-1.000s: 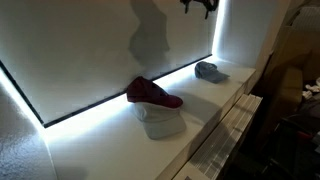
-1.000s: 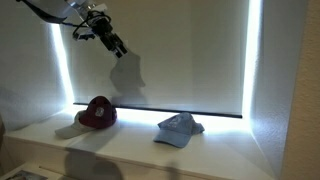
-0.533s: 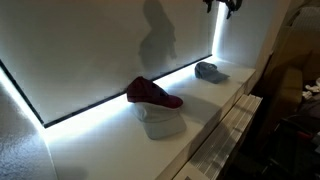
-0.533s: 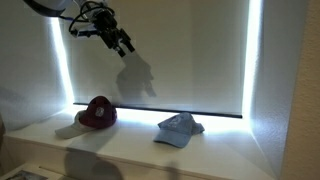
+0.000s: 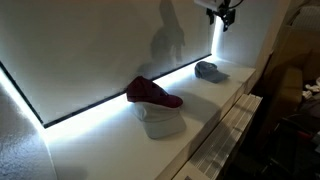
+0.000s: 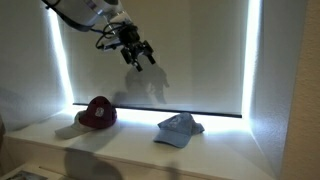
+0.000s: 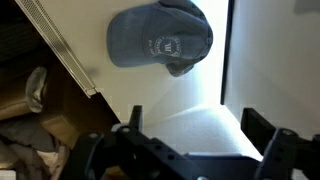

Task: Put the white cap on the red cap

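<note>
Blue cap point(image 6: 180, 127) on the ledge point(image 6: 232, 146); tool point(image 6: 142, 58) higher up, jaws wide, empty.

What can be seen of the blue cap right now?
The blue cap is a small soft cloth baseball cap that looks bluish grey in the dim light. It has a rounded crown with a small pale emblem on the front. It rests alone on the white ledge by the lit wall, apart from the red cap. Nothing else touches it; the open gripper hangs in the air, clear of it.
</note>
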Controlling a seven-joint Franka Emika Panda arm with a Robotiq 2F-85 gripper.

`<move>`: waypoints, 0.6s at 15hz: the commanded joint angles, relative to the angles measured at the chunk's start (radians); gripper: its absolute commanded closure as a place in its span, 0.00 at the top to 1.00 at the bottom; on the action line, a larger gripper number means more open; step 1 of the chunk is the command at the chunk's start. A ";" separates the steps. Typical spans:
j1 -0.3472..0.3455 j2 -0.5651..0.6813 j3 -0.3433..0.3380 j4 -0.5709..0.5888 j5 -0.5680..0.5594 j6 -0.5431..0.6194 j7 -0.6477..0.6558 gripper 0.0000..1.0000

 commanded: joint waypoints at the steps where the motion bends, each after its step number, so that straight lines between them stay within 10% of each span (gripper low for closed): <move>1: -0.014 0.231 -0.054 0.125 0.059 0.000 0.109 1.00; 4: -0.021 0.432 -0.097 0.257 0.207 -0.044 0.111 1.00; 9: 0.024 0.353 -0.131 0.169 0.161 0.003 0.090 1.00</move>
